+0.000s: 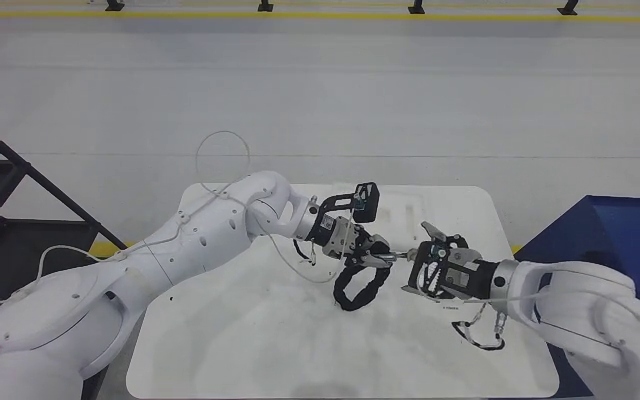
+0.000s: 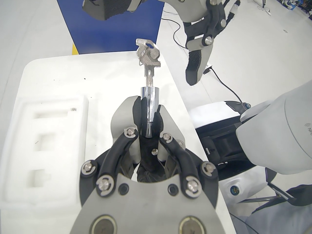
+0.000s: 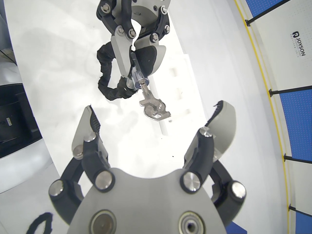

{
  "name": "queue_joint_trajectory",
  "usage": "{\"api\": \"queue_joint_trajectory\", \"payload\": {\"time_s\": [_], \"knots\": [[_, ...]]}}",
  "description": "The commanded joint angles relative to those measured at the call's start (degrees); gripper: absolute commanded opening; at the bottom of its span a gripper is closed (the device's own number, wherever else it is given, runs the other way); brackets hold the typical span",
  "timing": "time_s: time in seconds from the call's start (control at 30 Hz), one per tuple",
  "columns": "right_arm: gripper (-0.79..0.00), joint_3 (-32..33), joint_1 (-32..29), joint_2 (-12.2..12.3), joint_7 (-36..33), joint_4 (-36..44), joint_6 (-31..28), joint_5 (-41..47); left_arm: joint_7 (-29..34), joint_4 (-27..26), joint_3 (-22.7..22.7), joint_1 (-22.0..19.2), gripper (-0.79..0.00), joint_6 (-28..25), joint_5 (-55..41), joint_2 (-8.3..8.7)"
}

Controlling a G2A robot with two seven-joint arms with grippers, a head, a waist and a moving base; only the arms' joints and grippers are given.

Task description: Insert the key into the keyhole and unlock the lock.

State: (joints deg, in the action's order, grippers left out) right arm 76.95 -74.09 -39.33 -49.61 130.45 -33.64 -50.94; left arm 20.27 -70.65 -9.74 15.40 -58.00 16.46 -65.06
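Clamping lock [image 2: 150, 113], left claw [image 2: 147, 104]; key [image 2: 148, 58] seated in keyhole [image 2: 149, 88]; right claw [image 3: 155, 109] spread.

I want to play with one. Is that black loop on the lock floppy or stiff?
Probably bendy but springy: the black loop hangs from the left gripper in a rounded curve, not limp. Its fuzzy-looking cover likely isn't slippery. The shiny lock body looks metal, so perhaps heavy.
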Motion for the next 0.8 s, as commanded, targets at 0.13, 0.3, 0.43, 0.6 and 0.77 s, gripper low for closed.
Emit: {"api": "queue_joint_trajectory", "payload": {"time_s": [0.13, 0.3, 0.43, 0.6, 0.77], "knots": [[-0.668, -0.78, -1.00, -0.12, 0.16, 1.45, 0.29, -3.73, 2.56, 0.04, 0.00, -0.22, -0.785, 0.00, -2.51, 0.02], [-0.736, -0.55, -1.23, -0.24, 0.38, 2.08, 1.01, -4.61, 3.63, 0.09, 0.00, -0.41, -0.785, 0.00, -3.77, 0.04], [-0.785, 0.03, -1.54, -0.30, 0.73, 2.27, 1.16, -3.68, 4.41, 0.05, 0.00, -0.52, -0.785, 0.00, -4.55, 0.04], [-0.785, 0.77, -2.00, -0.35, 0.72, 1.90, 0.81, 0.30, 5.05, 0.10, 0.00, -0.62, -0.785, 0.00, -5.09, 0.03], [-0.785, 1.42, -1.92, -0.46, 0.43, 0.84, 1.89, 5.16, 5.40, -0.11, 0.00, -0.70, -0.785, 0.00, -5.07, -0.02]]}}
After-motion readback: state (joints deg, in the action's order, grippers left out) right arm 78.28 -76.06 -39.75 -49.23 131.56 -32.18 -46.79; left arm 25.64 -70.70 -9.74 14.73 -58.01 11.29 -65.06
